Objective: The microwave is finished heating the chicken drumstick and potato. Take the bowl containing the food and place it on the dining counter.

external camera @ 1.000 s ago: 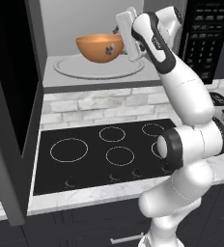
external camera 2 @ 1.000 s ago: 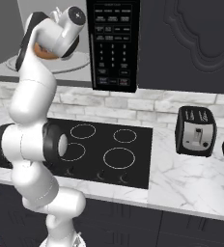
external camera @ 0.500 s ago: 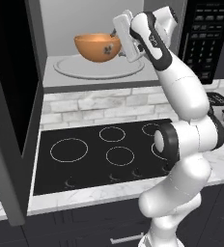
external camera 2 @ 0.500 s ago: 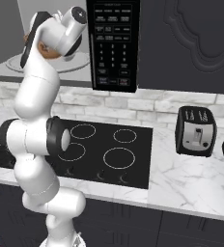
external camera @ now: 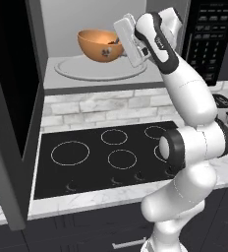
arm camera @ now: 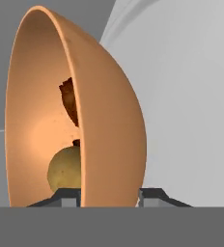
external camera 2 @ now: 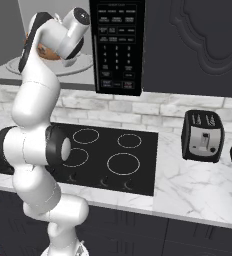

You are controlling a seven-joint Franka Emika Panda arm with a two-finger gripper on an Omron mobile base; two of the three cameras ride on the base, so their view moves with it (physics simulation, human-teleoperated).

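- I am seeing the gripper [arm camera: 109,197] reaching into the open microwave [external camera: 62,19], its 2 fingertips [arm camera: 68,196] straddling the right wall of the bowl [external camera: 100,45], 1 inside and 1 outside, clamping on it.
- The bowl is sitting above the white turntable [external camera: 81,70].
- The potato [arm camera: 64,169] and chicken drumstick [arm camera: 69,101] are lying inside the bowl.
- A toaster [external camera 2: 203,135] is standing on the counter, right of the cooktop [external camera 2: 108,150].
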